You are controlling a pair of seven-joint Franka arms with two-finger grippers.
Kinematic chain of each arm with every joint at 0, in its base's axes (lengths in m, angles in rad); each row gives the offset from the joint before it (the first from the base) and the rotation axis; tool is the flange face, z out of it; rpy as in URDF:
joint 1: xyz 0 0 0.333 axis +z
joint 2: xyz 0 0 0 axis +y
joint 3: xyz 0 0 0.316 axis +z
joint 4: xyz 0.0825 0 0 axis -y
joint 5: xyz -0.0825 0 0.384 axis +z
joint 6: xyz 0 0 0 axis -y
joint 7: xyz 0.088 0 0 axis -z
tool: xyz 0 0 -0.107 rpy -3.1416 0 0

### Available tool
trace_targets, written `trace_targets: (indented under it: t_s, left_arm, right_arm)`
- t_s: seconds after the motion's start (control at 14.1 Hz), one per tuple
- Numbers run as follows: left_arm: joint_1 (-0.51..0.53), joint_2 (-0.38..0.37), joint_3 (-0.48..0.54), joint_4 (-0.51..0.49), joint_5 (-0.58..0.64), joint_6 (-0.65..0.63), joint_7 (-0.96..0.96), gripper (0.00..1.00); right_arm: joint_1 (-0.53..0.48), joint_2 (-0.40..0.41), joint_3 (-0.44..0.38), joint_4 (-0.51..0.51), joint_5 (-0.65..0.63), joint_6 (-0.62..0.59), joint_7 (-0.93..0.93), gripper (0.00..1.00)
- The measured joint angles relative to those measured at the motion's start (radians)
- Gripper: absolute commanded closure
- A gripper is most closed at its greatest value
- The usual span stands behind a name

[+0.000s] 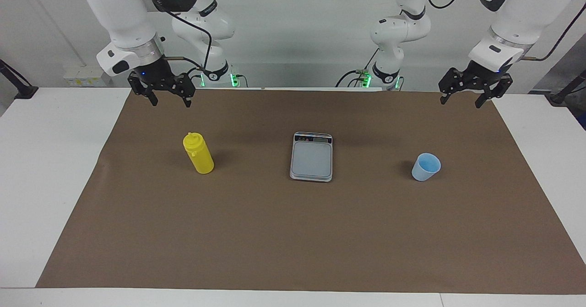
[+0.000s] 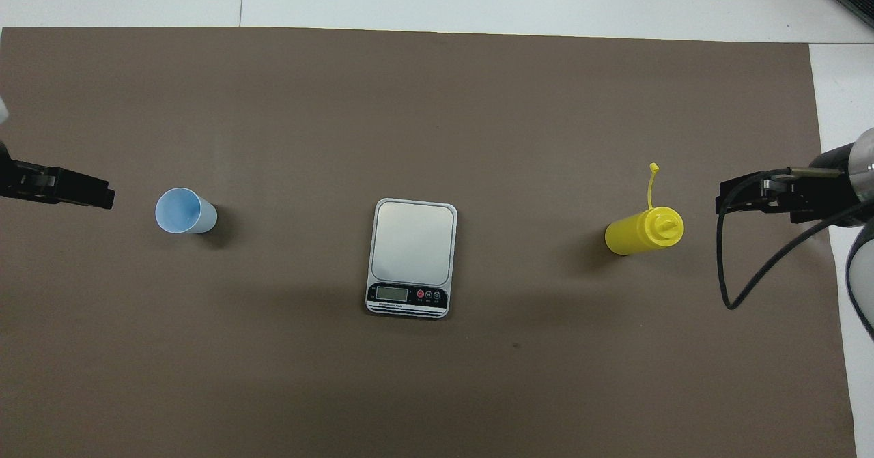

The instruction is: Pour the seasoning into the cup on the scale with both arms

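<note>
The yellow seasoning bottle [image 1: 198, 153] [image 2: 642, 231] stands upright on the brown mat toward the right arm's end, its cap strap sticking up. A grey scale [image 1: 311, 157] [image 2: 412, 256] lies at the middle of the mat, nothing on its plate, with its display end toward the robots. Toward the left arm's end the light-blue cup [image 1: 425, 166] [image 2: 184, 211] stands upright on the mat, apart from the scale. My right gripper [image 1: 170, 102] [image 2: 725, 198] hangs open and empty above the mat's edge by the robots. My left gripper [image 1: 460, 102] [image 2: 102, 196] hangs the same way, open and empty.
A brown mat [image 1: 293, 243] covers most of the white table [image 1: 50, 160]. A black cable [image 2: 734, 274] loops down from the right arm's wrist. Nothing else stands on the mat.
</note>
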State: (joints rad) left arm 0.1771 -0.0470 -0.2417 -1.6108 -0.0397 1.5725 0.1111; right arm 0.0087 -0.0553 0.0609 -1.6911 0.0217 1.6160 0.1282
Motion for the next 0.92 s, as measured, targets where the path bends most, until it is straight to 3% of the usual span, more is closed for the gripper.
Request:
trace_targets:
  t_s: [0.43, 0.92]
  left_arm:
    - [0.001, 0.000, 0.004, -0.001, 0.000, -0.001, -0.001, 0.00]
    - [0.003, 0.000, 0.016, -0.002, 0.000, -0.001, -0.005, 0.00]
  right_arm:
    - [0.001, 0.046, 0.000, 0.093, -0.031, -0.035, 0.017, 0.00]
    - [0.000, 0.068, 0.000, 0.101, -0.032, -0.047, 0.034, 0.00]
